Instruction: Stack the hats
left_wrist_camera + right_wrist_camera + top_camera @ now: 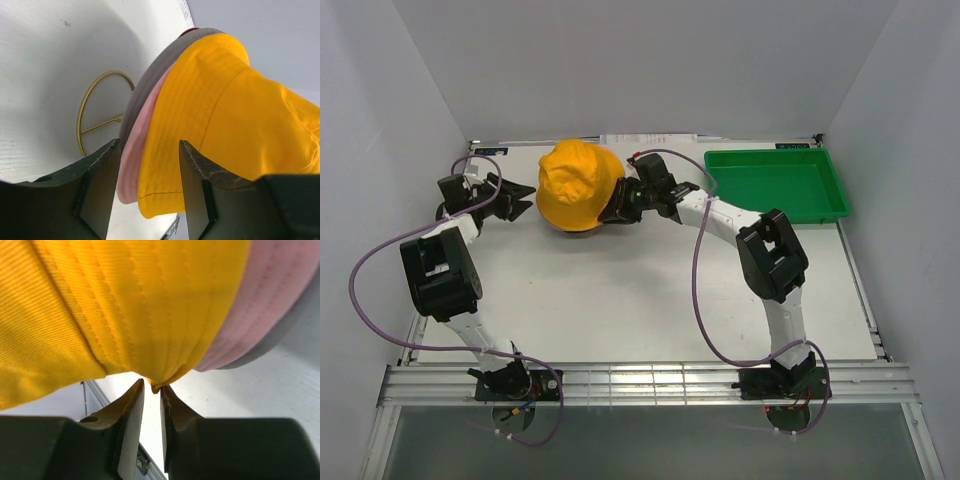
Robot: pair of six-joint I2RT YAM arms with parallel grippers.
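At the far side of the table (620,300), the left gripper (149,150) waits with its jaws spread wide at the left edge of the pile. The brims of the yellow-orange hat (575,185) and the pink hat (131,165) show in the gap between its fingers, though whether either finger touches cloth cannot be told. A thin wire ring (100,126) on the table is the base of the stand under the pile, and a closing or sweeping move here could well jolt it. The yellow-orange hat sits on top, over the pink one, then the grey hat (150,82), with only a sliver of the dark red hat (191,31) peeping out at the far rim. On the right, the right gripper (151,386) has its jaws pressed almost together on a small pucker of the yellow-orange brim. That is a shallow bite on floppy fabric, so it may slip free. A sideways tug could instead pull the top hat askew or shift the layers beneath it, and a lift might hoist the crown off the pile. The green tray (770,180) stands well apart to the right, out of harm's way. No blue hat can be made out in any view, so if it is in the pile it is covered. The yellow-orange crown hides how squarely the lower hats nest.
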